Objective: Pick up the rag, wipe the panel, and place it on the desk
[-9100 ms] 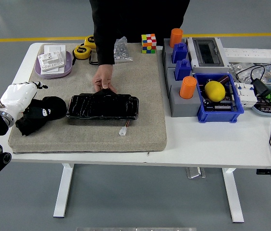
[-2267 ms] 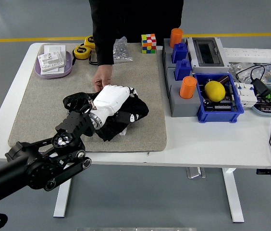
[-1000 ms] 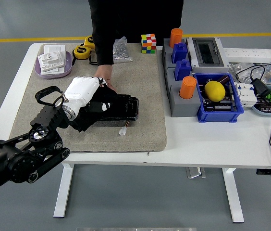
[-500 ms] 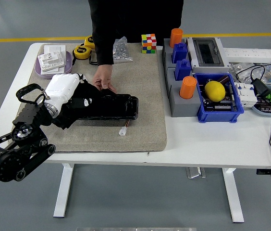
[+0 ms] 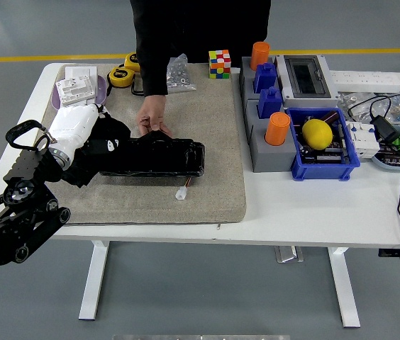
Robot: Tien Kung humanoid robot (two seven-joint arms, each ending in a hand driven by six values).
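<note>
The black panel (image 5: 159,157) lies flat on the tan mat (image 5: 207,134), a small white plug on a wire at its front. My left hand (image 5: 72,127), white-shelled, comes in from the lower left and is shut on the black rag (image 5: 99,145). The rag rests against the panel's left end. A person's hand (image 5: 153,118) presses on the panel's far edge, holding it in place. My right arm does not appear in the head view.
A purple dish (image 5: 79,99) with white parts sits just behind my left hand. Yellow tape measures (image 5: 123,73), a bag of screws (image 5: 179,73) and a colour cube (image 5: 219,63) line the mat's back. Grey blocks with orange cups (image 5: 276,128) and a blue bin (image 5: 324,152) stand to the right.
My left hand has dragged the rag leftward across the panel, from its middle to its left end. The person's hand has stayed on the far edge.
</note>
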